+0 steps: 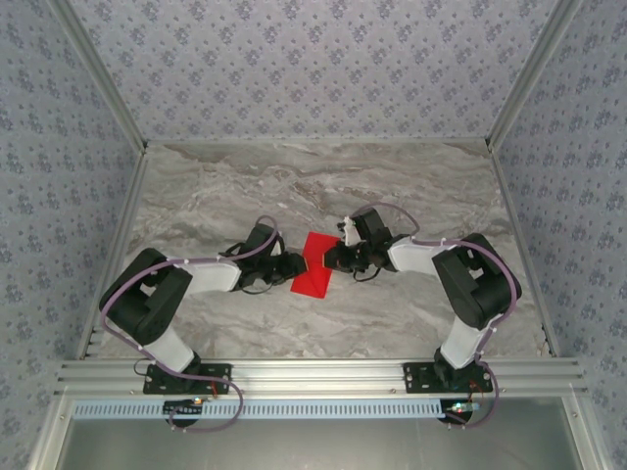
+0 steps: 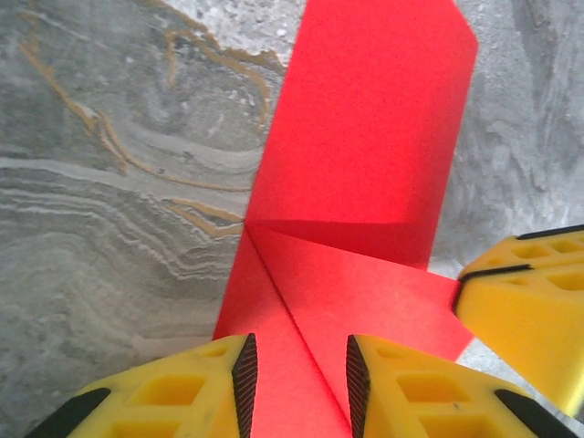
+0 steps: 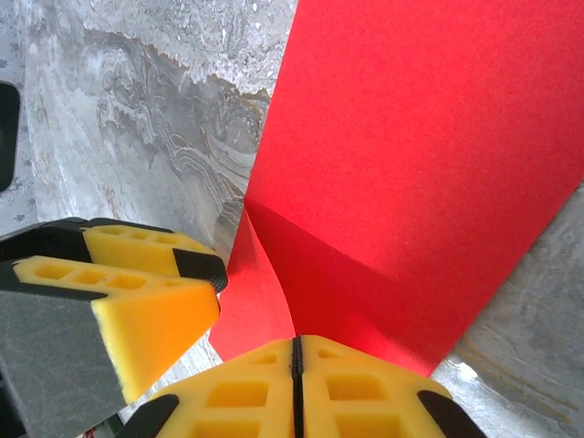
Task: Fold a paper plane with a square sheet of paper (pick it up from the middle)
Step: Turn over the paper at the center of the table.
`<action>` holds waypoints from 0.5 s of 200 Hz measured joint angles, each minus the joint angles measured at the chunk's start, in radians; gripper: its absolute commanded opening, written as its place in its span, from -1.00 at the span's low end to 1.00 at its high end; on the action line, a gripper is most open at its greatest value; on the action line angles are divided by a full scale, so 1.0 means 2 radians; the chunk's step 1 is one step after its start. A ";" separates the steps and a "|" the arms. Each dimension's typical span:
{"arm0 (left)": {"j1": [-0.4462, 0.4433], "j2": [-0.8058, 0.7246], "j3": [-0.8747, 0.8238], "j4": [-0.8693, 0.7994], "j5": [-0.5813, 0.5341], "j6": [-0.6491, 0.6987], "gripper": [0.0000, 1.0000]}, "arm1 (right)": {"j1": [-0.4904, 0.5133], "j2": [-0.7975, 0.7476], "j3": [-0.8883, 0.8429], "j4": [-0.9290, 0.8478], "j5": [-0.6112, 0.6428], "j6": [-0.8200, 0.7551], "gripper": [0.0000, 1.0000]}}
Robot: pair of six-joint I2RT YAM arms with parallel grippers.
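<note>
The square sheet of paper (image 1: 313, 269) is bright red and lies partly folded at the table's middle, between both grippers. In the left wrist view the sheet (image 2: 365, 146) shows a diagonal crease and a flap folded over. My left gripper (image 2: 297, 383) is open over the sheet's near end, with red paper showing in the gap between its pads. My right gripper (image 3: 295, 351) is shut on a raised fold of the sheet (image 3: 411, 155) at its edge. From above, the left gripper (image 1: 299, 264) and right gripper (image 1: 331, 258) almost meet. The paper plane is not finished yet.
The grey marble table (image 1: 392, 186) runs wide beyond the sheet. Patterned walls close off the back and both sides. An aluminium rail (image 1: 313, 372) with the arm bases lines the near edge. The two grippers' yellow fingers (image 2: 529, 301) stand very close together.
</note>
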 measured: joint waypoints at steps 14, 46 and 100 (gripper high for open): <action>0.002 0.000 -0.001 0.011 0.010 -0.004 -0.28 | -0.002 0.000 -0.001 0.004 0.000 0.000 -0.79; 0.002 0.002 -0.001 0.040 0.033 -0.014 -0.27 | -0.007 0.000 -0.006 0.010 0.000 0.004 -0.79; 0.003 0.022 -0.001 0.068 0.055 -0.027 -0.26 | -0.008 0.000 -0.011 0.014 0.000 0.004 -0.79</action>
